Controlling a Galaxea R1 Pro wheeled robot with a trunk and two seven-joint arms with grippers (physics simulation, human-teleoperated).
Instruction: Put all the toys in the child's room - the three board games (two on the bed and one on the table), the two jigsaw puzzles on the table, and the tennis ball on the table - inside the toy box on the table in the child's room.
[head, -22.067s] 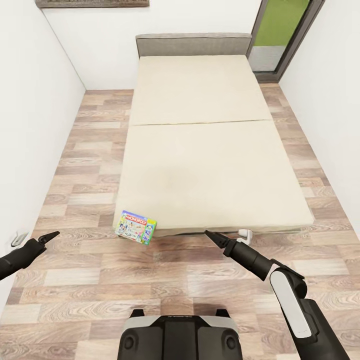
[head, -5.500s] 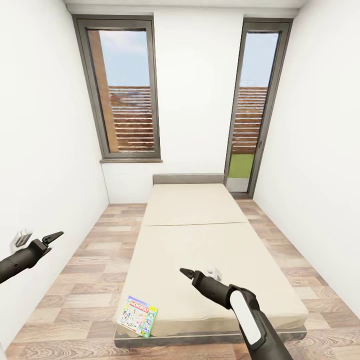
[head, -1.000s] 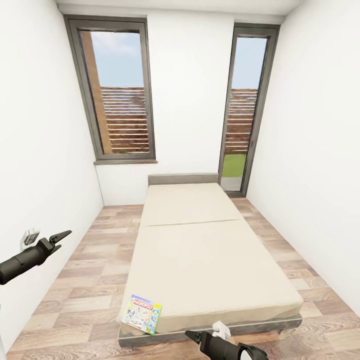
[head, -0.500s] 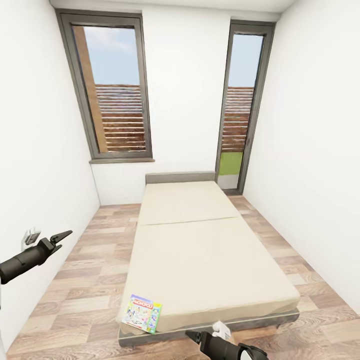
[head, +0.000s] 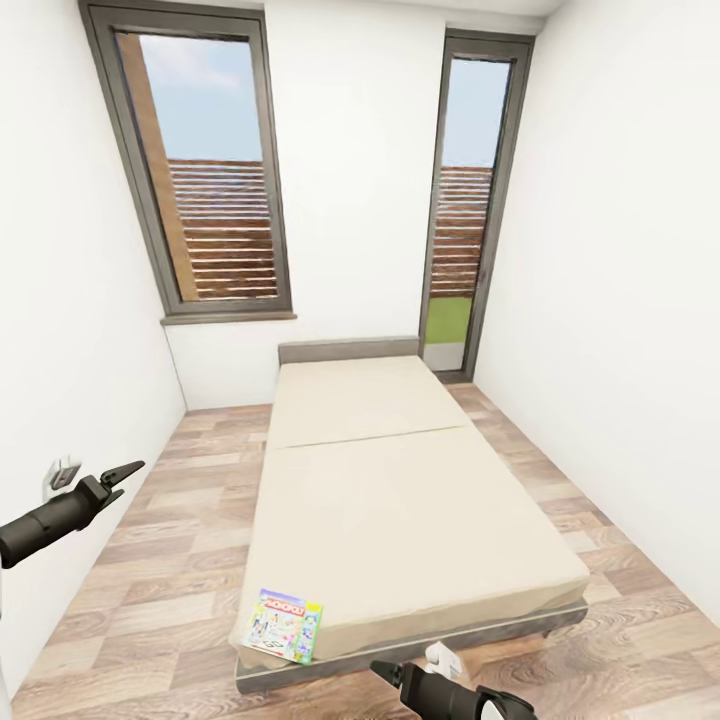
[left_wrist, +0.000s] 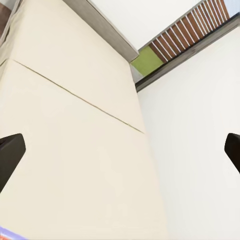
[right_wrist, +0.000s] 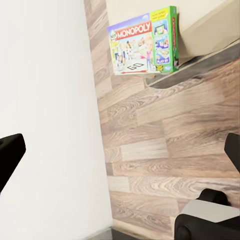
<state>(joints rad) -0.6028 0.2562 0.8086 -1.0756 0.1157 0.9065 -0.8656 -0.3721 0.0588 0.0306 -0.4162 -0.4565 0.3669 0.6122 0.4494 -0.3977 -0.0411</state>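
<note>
Left side first: the left claw (head: 118, 472) hangs out over the plank floor (head: 180, 500) beside the wall, fingers spread and holding nothing, its pose in the head view just as it was half a second ago. Its wrist camera looks along the beige mattress toward the far window, with both fingertips wide apart at the picture's edges.

Moving across: the Monopoly box (head: 280, 625) sits on the near left corner of the bed (head: 400, 500), hanging slightly over the edge. The right wrist camera catches it too, Monopoly box (right_wrist: 142, 42) perched at the mattress corner above the dark frame.

Further right and low: the right claw (head: 385, 668) pokes in at the bottom of the head view, just short of the bed's foot, released and empty, its tips far apart in its own camera.

What has changed? The whole picture has swung slightly: the windows (head: 205, 170) sit a little further left and the bed slants a little more, so the camera has turned, not the furniture. Compared with the view from over five seconds back, the head camera has tilted up, showing more of the windows.

My read: the robot is squaring up for this board game; the fetching is not yet begun, and no second game shows on the bed.
</note>
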